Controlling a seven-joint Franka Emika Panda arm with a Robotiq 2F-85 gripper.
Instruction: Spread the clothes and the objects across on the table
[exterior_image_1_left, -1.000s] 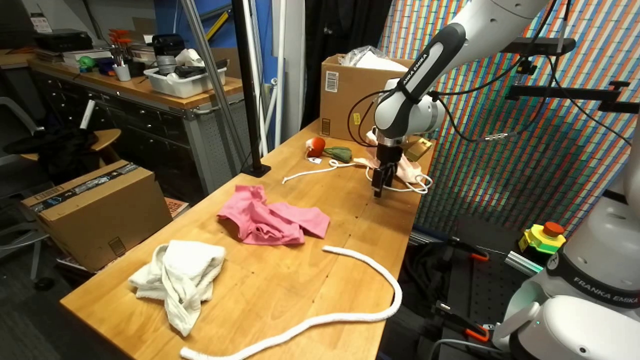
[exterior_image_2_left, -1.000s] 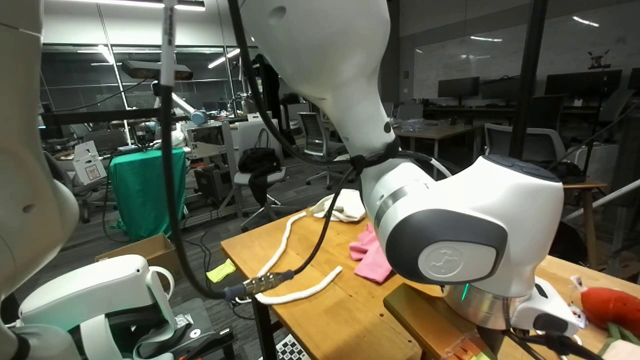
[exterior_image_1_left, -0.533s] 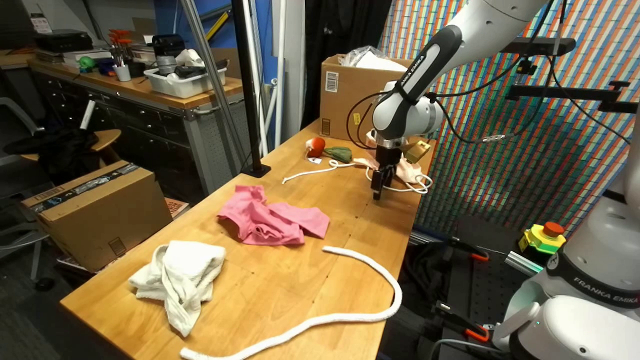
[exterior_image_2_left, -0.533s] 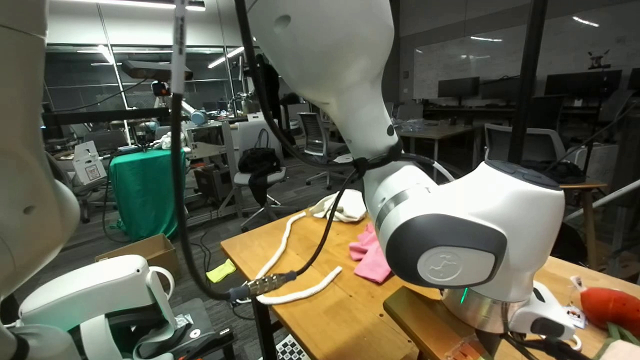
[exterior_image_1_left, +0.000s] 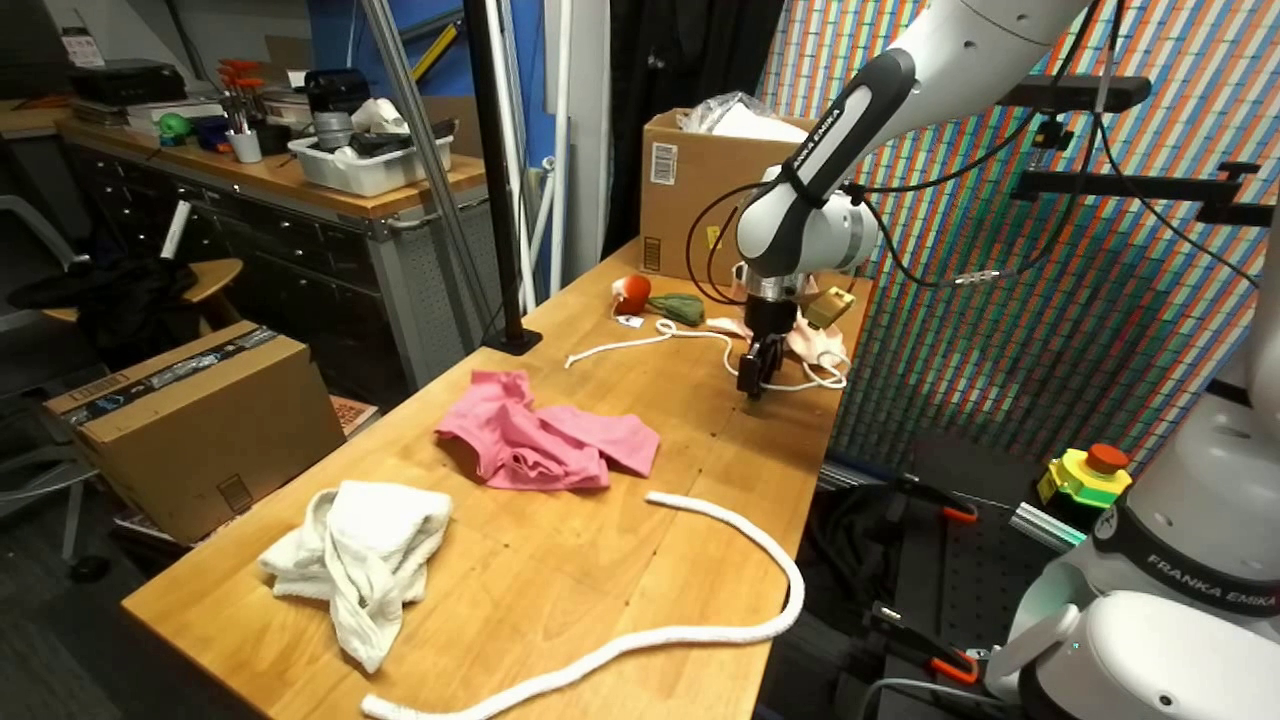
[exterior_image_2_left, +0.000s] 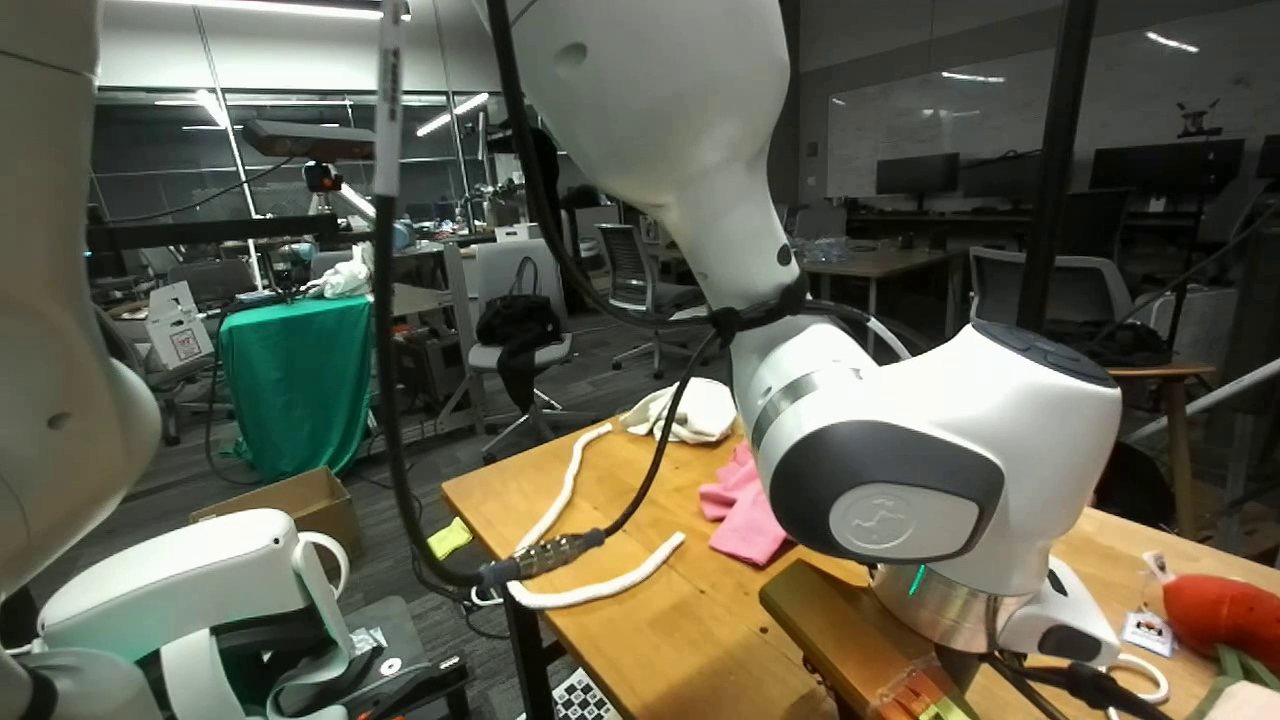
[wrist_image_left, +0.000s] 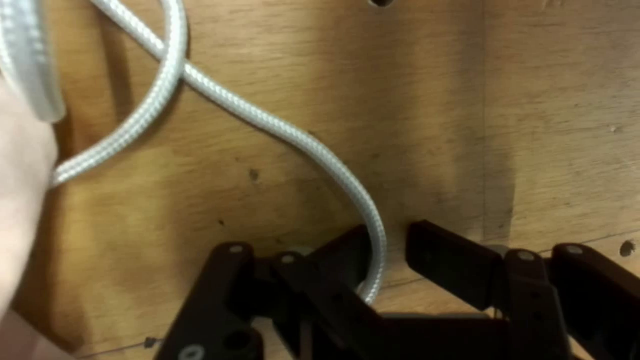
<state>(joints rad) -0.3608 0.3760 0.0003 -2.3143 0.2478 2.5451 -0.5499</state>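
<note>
The black two-fingered claw (wrist_image_left: 391, 245) stands with its jaws slightly parted, low over the light-brown wooden tabletop (exterior_image_1_left: 520, 600), and the thin white braided cord (wrist_image_left: 285, 129) passes between them; a gap shows on the cord's three o'clock side, so it is not pinched, and whether it touches the nine o'clock jaw I cannot tell. In the wrist view the cord runs from there to a crossing between ten and eleven o'clock, while the pale pinkish-beige soft piece (wrist_image_left: 20, 175) fills the nine o'clock edge. In an exterior view, reckoned from the claw, the crumpled pink-red cloth (exterior_image_1_left: 540, 445) lies between eight and nine o'clock, the bunched cream-white towel (exterior_image_1_left: 365, 555) at eight, the long thick white rope (exterior_image_1_left: 700, 634) between six and seven, and the rounded red item (exterior_image_1_left: 632, 294) and dark green item (exterior_image_1_left: 678, 307) around ten. The step in hand looks to be taking hold of the cord. The next move calls for closing firmly on it, then a low, slow draw towards seven o'clock onto bare wood; the pale piece may come along if the two are tangled.
</note>
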